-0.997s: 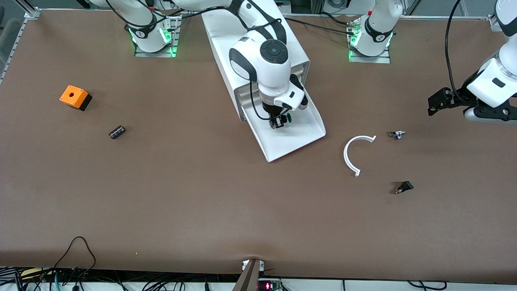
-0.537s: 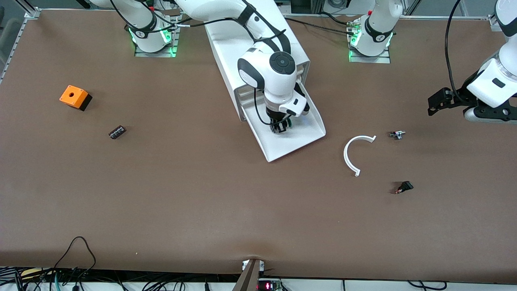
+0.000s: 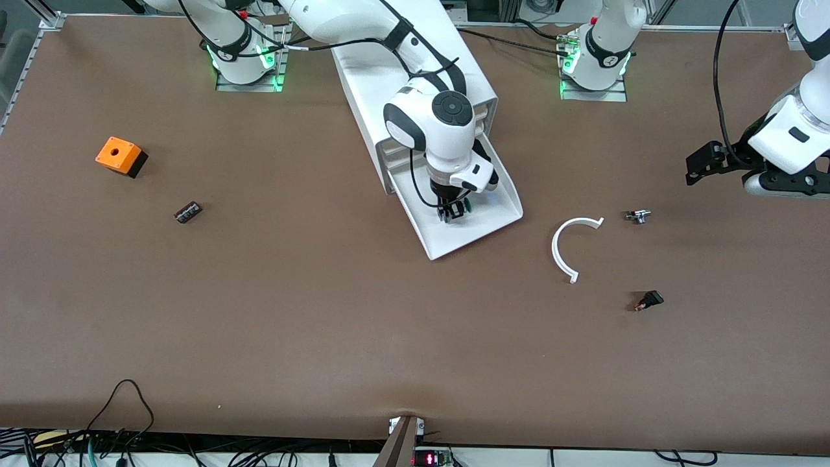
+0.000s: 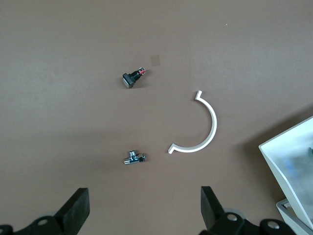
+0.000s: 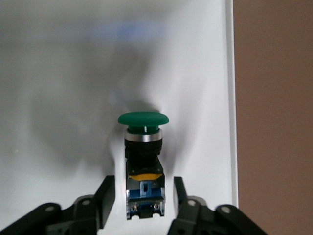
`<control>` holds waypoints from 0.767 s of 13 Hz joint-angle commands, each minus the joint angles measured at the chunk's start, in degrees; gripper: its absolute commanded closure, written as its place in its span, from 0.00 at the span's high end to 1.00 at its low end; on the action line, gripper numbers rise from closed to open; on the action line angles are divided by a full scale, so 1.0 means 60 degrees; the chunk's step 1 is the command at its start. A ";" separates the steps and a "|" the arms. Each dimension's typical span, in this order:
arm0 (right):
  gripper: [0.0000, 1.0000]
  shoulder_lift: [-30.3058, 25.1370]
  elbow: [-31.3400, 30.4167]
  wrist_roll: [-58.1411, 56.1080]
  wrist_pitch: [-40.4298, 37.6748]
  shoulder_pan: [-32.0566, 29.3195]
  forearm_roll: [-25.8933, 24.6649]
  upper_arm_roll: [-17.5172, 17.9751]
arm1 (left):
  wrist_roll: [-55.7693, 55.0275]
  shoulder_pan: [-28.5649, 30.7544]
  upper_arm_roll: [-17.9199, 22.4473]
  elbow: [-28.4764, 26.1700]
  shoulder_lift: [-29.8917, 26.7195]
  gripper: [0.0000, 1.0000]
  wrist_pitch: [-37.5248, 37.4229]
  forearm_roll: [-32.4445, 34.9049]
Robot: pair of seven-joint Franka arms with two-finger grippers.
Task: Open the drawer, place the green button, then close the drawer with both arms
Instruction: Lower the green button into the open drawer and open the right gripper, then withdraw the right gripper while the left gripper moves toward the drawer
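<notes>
A drawer (image 3: 454,237) is pulled out of the white cabinet (image 3: 363,84) toward the front camera. The green-capped button (image 3: 464,207) lies on its side on the drawer floor (image 5: 63,98). In the right wrist view the button (image 5: 143,147) shows its black body and blue-yellow band. My right gripper (image 3: 452,213) is low in the drawer and open. Its fingers (image 5: 106,196) stand on either side of the button's base with a gap on each side. My left gripper (image 3: 692,167) waits open above the table at the left arm's end, with nothing between its fingers (image 4: 78,208).
A white curved strip (image 3: 563,250), a small metal fitting (image 3: 637,216) and a small black part (image 3: 648,301) lie toward the left arm's end. An orange box with a hole (image 3: 120,155) and a dark block (image 3: 188,212) lie toward the right arm's end.
My right gripper came down into the drawer with the button, then parted its fingers and let the button go. The left arm has not moved.
</notes>
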 commanded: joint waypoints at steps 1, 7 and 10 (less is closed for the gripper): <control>1.00 0.0067 0.0273 0.0155 -0.0140 0.0146 -0.0020 -0.0210 | -0.0072 0.0109 -0.0098 0.0230 0.0053 1.00 -0.0202 -0.0157; 1.00 -0.1527 0.1006 0.1645 -0.2118 0.0132 0.0024 -0.0898 | -0.1227 -0.0037 -0.0127 0.0333 0.0054 1.00 -0.1181 -0.0331; 1.00 -0.2056 0.1021 0.1825 -0.2250 -0.0072 0.0039 -0.1279 | -0.1522 0.0064 -0.0201 0.0319 0.0447 1.00 -0.1433 -0.1397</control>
